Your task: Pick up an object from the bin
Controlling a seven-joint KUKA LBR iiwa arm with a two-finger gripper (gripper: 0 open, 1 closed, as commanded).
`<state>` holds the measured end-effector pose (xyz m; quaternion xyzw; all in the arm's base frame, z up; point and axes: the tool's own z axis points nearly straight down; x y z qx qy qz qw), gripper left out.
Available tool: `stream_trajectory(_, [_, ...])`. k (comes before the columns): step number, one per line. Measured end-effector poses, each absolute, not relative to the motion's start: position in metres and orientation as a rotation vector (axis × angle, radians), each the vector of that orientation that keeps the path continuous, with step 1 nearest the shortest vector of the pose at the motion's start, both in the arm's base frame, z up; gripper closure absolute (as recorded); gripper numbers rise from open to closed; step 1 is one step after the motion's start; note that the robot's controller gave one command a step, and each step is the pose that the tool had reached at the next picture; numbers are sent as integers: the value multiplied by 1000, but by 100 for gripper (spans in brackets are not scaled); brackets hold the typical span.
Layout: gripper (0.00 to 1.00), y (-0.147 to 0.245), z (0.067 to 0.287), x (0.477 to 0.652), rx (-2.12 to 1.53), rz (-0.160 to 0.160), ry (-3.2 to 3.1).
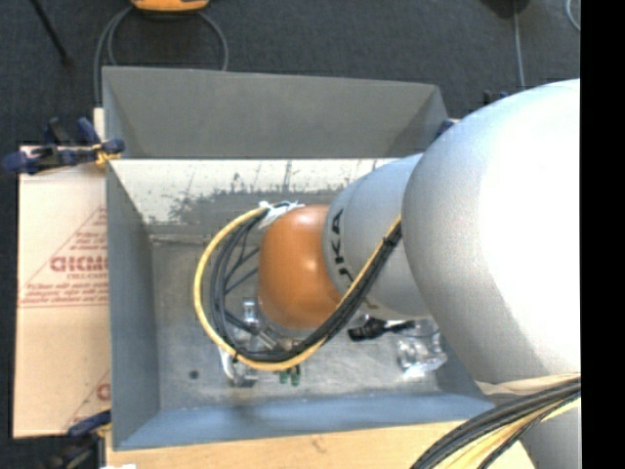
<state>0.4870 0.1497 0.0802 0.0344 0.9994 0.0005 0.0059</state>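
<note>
1. my gripper point(250, 358) is down low in the grey metal bin point(132, 291), close to the floor and toward the bin's front wall.
2. my orange wrist cover point(298, 267) sits right above the gripper and hides most of it.
3. a yellow cable point(203, 272) and some black cables point(227, 277) loop out on the gripper's left and curl back under it.
4. whether my grip is released or clenched, i cannot tell. whether anything sits in it, i cannot tell either.
5. just beside my gripper, on its left and a little toward the front wall, lies a small pale whitish thing point(234, 371). i cannot tell if it touches me or what kind of thing it is.
6. just beside my gripper on the other side, to its right and toward the front wall, a small green thing point(289, 378) lies on the floor at the bottom of the cable loop.
7. farther to my gripper's right, a small black thing point(369, 329) lies at the edge of my arm point(488, 242). its kind is too unclear to name.
8. beyond that, well apart from my gripper on the right, a crumpled clear plastic piece point(422, 352) rests on the floor near the front right corner, partly under my arm.
9. to my gripper's left, apart from it, a tiny dark speck point(193, 374) lies on the bare floor.
</note>
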Motion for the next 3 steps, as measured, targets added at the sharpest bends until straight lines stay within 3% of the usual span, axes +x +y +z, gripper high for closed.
stream_trajectory(2, [100,136,189,493,85,4,3133])
stream_trajectory(3, [100,114,144,623,206,2,3128])
